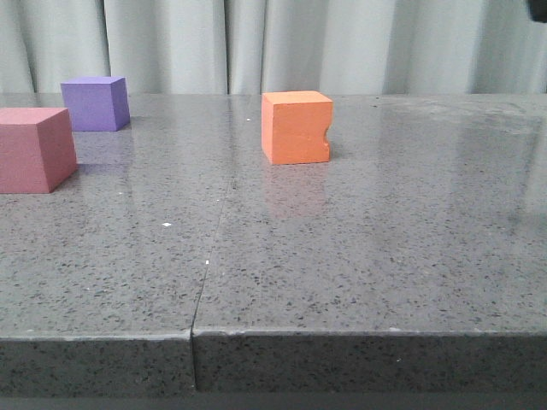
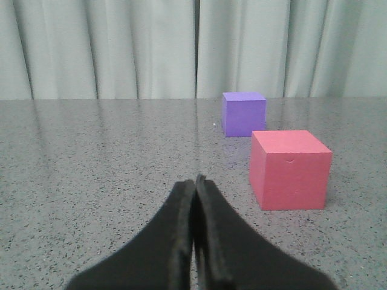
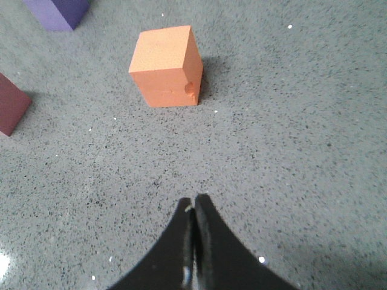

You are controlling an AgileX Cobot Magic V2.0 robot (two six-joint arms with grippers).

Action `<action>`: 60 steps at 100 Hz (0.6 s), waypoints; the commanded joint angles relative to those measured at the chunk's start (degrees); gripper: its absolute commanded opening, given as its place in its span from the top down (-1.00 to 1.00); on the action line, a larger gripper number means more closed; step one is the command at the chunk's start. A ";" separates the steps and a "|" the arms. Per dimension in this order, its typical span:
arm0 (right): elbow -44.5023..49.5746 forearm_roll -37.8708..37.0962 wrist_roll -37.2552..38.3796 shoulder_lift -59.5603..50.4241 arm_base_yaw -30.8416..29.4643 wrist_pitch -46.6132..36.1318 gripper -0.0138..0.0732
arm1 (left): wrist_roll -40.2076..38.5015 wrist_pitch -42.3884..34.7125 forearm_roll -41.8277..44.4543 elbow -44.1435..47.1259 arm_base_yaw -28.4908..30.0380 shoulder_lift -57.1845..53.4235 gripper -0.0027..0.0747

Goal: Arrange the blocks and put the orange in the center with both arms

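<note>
The orange cube (image 1: 297, 127) stands on the grey speckled table (image 1: 342, 256) near the middle of the front view, toward the far side, with a small semicircular notch in its right front edge. Well to its left, the purple cube (image 1: 95, 103) sits farther back, and the pink cube (image 1: 32, 149) sits nearer the camera at the left border, partly cut off by the frame; pink and purple are near each other but apart, and neither touches the orange one. All three rest flat and upright. The table between and in front of the cubes carries only a few pale specks and a thin seam running from the front edge back across the top. Pale pleated curtains (image 1: 256, 43) hang behind the table. In the left wrist view the left fingers (image 2: 195, 181) are pressed together with nothing between them, low over the table, with the pink cube ahead of them to one side and the purple cube beyond it. In the right wrist view the right fingers (image 3: 193, 202) are likewise closed on nothing, above the table, with the orange cube ahead of them and apart from them; the notch shows on the cube's near edge there, and corners of the purple and pink cubes show at the frame's border. No writing or labels can be read on anything.
</note>
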 commanded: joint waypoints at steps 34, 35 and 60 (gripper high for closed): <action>14.25 0.26 -0.67 -27.60 -0.12 -6.98 0.81 | -0.52 -4.51 -0.10 2.73 0.00 -1.92 0.98; 14.54 0.26 -0.67 -28.40 -0.12 -6.98 0.81 | -0.52 -4.51 -0.10 2.73 0.00 -1.92 0.98; 16.04 0.26 -0.67 -36.79 -0.12 -6.32 0.81 | -0.52 -4.24 -0.45 -0.51 0.00 -1.92 0.98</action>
